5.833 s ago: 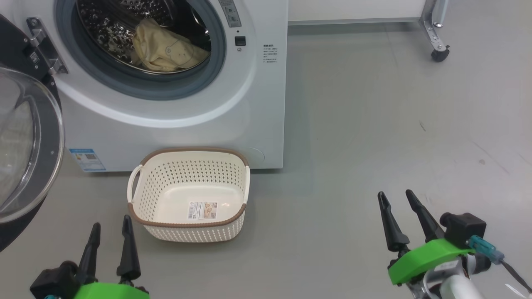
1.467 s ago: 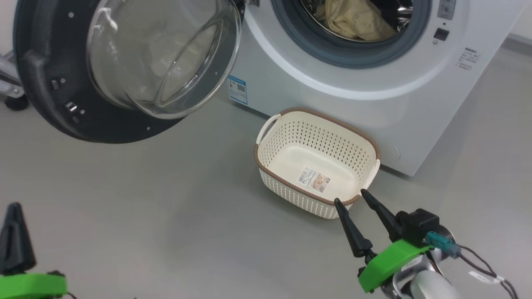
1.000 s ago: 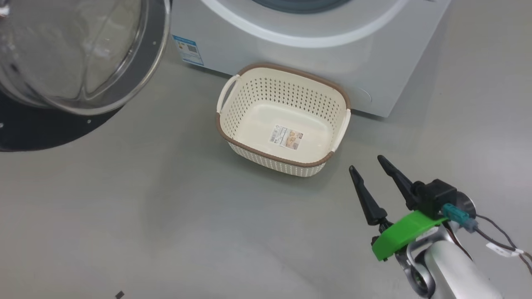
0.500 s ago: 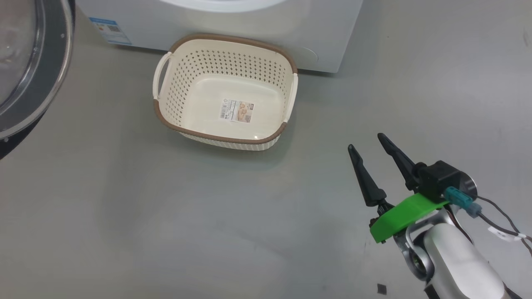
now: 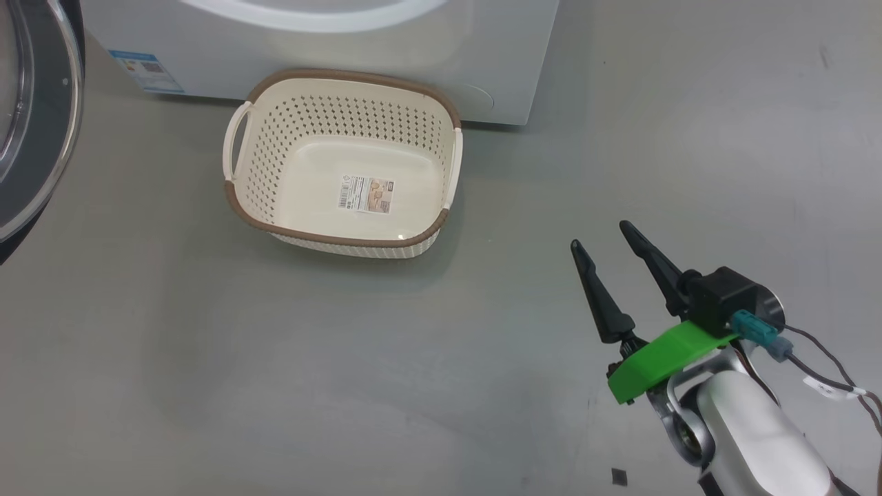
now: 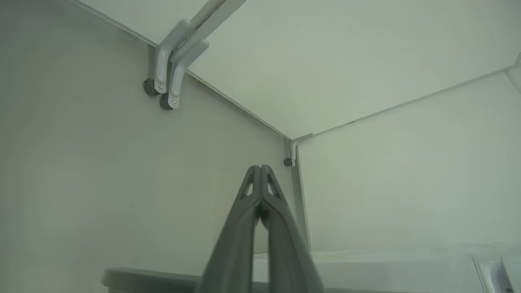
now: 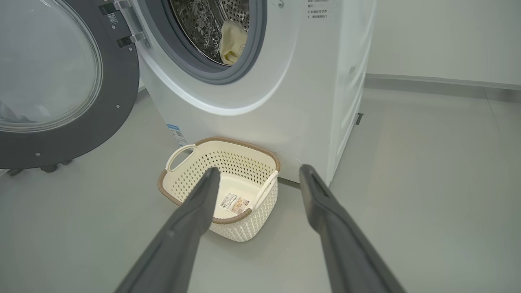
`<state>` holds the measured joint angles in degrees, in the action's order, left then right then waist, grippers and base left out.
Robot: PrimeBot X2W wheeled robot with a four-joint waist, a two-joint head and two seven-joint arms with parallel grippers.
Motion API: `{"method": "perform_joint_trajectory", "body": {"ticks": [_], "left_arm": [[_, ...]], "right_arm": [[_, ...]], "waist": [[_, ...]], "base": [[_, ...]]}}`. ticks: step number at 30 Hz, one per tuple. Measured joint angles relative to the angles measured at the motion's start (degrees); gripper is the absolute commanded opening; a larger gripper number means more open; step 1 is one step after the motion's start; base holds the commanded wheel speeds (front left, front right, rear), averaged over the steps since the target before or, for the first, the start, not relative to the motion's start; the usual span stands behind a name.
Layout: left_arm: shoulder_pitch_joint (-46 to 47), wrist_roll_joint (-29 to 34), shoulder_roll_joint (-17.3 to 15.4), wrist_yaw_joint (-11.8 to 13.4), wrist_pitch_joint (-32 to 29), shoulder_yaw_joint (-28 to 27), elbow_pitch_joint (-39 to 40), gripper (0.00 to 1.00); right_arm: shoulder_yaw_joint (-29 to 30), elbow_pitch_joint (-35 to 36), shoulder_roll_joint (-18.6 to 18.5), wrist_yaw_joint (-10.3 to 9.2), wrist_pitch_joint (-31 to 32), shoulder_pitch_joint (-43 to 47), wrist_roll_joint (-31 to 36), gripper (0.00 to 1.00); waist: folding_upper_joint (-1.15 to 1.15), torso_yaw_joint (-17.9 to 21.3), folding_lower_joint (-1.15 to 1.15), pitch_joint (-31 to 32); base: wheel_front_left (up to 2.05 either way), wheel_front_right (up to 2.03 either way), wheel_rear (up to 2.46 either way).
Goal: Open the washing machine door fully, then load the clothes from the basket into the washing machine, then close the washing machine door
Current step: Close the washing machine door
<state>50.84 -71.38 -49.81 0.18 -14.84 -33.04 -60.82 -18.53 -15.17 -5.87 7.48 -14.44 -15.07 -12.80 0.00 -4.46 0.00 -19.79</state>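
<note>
The right gripper [image 5: 599, 234] hangs out in front of the washing machine [image 7: 309, 81], jaws spread wide and holding nothing; the left gripper [image 6: 259, 167] has its jaws pressed together. The basket [image 5: 331, 241] sits just in front of the washing machine's base; the clothes [image 7: 232, 42] lie inside the drum; the washing machine door [image 7: 122, 101] stands swung open beside it.

Bright diffuse light, soft shadow by basket [image 5: 344, 110], wrist views w/ edge distortion, L wrist hazy

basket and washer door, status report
Left end effector shut, right end effector open, both empty. Basket empty, clothes in drum, door open. Nothing seen blocking door.
</note>
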Motion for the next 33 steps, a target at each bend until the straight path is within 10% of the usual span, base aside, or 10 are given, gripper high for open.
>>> {"method": "perform_joint_trajectory", "body": {"ticks": [33], "left_arm": [[1.6,-4.1,2.9,-5.7,-24.2,4.4,0.6,0.0]], "right_arm": [[0.0,-0.2,0.2,0.0,0.0,0.3,0.3,1.0]], "waist": [[0.0,-1.4,0.0,1.8]], "base": [[0.0,0.0,0.0]]}}
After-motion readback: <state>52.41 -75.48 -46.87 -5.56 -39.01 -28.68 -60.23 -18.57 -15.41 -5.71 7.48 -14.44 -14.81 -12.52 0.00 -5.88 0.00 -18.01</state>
